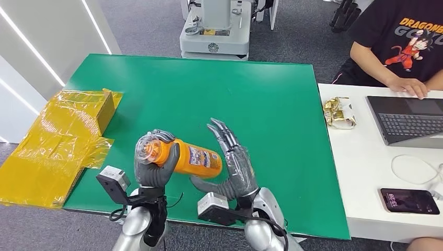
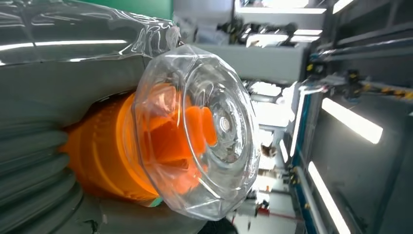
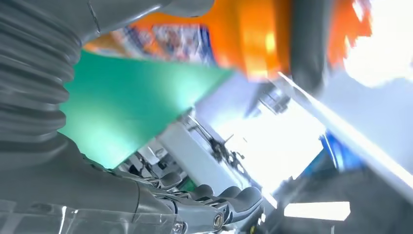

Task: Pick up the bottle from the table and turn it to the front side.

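Left hand grips orange bottle near clear cap, fingers wrapped round neck. Bottle held on its side above green bench, base toward right hand. Right hand open just beside bottle base, fingers spread, holding nothing.

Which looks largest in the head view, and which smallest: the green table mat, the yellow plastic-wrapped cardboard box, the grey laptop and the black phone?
1. Green table mat.
2. Yellow plastic-wrapped cardboard box.
3. Grey laptop, though the picture's edge cuts it off, so its full size is unsure.
4. Black phone, the smallest.
The box lies nearer the camera than the laptop, which may add to its apparent size.
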Action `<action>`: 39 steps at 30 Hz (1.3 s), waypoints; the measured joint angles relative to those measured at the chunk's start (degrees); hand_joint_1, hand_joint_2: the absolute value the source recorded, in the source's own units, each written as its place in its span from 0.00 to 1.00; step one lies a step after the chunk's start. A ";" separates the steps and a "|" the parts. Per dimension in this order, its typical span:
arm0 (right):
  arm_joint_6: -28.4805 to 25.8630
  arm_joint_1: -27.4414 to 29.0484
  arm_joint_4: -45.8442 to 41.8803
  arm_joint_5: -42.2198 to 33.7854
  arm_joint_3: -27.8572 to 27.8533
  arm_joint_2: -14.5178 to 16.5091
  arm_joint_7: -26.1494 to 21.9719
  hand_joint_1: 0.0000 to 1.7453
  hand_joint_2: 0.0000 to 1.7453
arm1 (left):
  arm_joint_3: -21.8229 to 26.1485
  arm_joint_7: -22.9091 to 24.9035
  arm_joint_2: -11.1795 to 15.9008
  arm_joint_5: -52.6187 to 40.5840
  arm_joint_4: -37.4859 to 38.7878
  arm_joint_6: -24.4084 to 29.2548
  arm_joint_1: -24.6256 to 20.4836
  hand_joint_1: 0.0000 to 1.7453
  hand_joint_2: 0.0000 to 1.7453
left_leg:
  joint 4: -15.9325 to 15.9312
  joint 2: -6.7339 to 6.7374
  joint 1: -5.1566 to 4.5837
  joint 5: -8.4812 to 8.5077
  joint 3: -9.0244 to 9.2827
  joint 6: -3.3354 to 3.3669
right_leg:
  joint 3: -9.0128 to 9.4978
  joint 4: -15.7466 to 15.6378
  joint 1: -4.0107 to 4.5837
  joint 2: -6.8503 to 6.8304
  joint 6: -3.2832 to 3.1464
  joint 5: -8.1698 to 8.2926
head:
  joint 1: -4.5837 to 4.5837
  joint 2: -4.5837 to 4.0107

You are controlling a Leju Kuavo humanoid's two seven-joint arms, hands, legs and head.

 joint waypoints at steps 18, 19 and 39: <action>-15.15 7.90 -13.91 -15.93 1.70 -1.27 -9.89 0.00 1.00 | 4.47 3.97 12.01 -37.57 -4.71 29.72 3.14 1.00 1.00 | -0.03 0.00 0.03 0.00 0.01 -0.01 | 0.00 0.01 0.01 0.00 -0.04 -0.07 | -0.01 0.00; -15.22 8.24 -14.38 -16.14 1.75 -1.47 -9.98 0.00 1.00 | 4.97 4.19 12.52 -40.99 -4.71 29.88 3.30 1.00 1.00 | -0.03 0.00 0.02 0.00 0.01 -0.01 | 0.00 0.01 0.01 0.00 -0.03 -0.08 | -0.01 0.00; -11.40 8.96 -18.42 -19.78 2.71 -4.05 -10.56 0.00 1.00 | 3.03 20.96 32.03 -77.05 22.24 15.77 -11.63 1.00 1.00 | -0.02 0.09 0.14 0.11 0.06 -0.17 | -0.02 0.08 0.07 0.11 -0.14 0.00 | 0.01 0.00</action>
